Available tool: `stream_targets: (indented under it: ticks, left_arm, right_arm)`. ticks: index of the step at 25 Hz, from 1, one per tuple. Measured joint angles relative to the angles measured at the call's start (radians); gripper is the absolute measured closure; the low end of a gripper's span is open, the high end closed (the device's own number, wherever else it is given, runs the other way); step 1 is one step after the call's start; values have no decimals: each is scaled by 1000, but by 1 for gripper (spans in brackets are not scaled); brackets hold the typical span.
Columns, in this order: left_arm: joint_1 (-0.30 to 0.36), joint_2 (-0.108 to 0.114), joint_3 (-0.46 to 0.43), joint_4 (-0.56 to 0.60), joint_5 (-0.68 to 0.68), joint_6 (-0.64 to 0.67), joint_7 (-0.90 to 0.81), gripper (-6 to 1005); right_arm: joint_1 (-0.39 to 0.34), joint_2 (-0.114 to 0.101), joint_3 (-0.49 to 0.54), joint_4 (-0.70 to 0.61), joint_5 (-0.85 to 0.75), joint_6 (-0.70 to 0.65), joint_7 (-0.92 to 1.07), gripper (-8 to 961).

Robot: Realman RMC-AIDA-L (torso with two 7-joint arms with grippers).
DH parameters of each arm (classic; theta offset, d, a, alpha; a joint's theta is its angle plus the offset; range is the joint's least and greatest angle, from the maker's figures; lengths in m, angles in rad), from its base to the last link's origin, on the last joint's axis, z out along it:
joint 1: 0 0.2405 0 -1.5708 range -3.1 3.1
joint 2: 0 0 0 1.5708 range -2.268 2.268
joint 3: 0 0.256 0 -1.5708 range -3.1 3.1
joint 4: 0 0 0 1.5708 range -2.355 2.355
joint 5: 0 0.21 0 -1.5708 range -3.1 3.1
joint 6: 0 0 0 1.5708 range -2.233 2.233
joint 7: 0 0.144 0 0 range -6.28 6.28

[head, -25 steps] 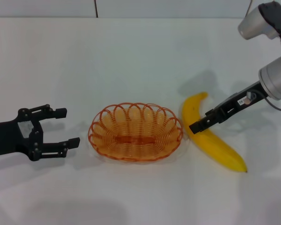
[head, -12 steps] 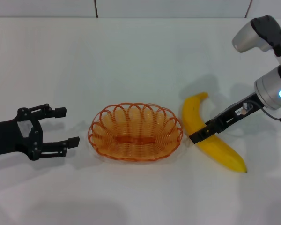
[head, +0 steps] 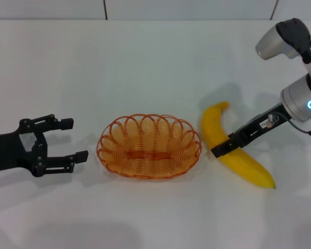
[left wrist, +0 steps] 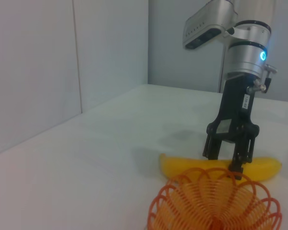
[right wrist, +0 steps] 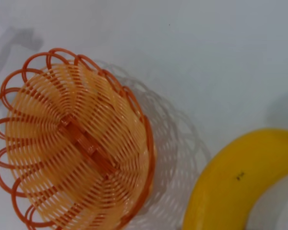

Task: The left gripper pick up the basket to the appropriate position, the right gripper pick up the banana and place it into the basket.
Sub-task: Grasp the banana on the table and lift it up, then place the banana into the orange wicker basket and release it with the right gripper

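The orange wire basket point(head: 149, 146) sits on the white table; it also shows in the left wrist view point(left wrist: 216, 203) and the right wrist view point(right wrist: 77, 143). The yellow banana point(head: 242, 163) lies just right of the basket, also in the left wrist view point(left wrist: 269, 168) and the right wrist view point(right wrist: 235, 187). My right gripper point(head: 221, 150) is down on the banana's middle, one finger on each side, starting to close on it, as the left wrist view point(left wrist: 228, 160) shows. The banana still rests on the table. My left gripper point(head: 75, 140) is open, empty, just left of the basket.
The white table point(head: 155, 62) stretches back to a grey wall. The right arm's silver elbow point(head: 285, 39) hangs over the table's right side.
The right gripper came down onto the banana's middle and started to close on it. The banana's pointed near tip shifted slightly. The left arm and the basket stayed put.
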Motion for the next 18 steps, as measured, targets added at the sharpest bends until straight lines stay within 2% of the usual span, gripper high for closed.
stream_targets:
  ticks: [11, 18]
  left_arm:
    - [2, 0, 0, 0, 0, 0, 0, 121]
    - [8, 6, 0, 0, 0, 5, -3, 121]
  right_arm:
    - [-1, 1, 1, -23, -3, -28, -1, 288]
    - [-63, -3, 45, -279, -2, -156, 36, 445]
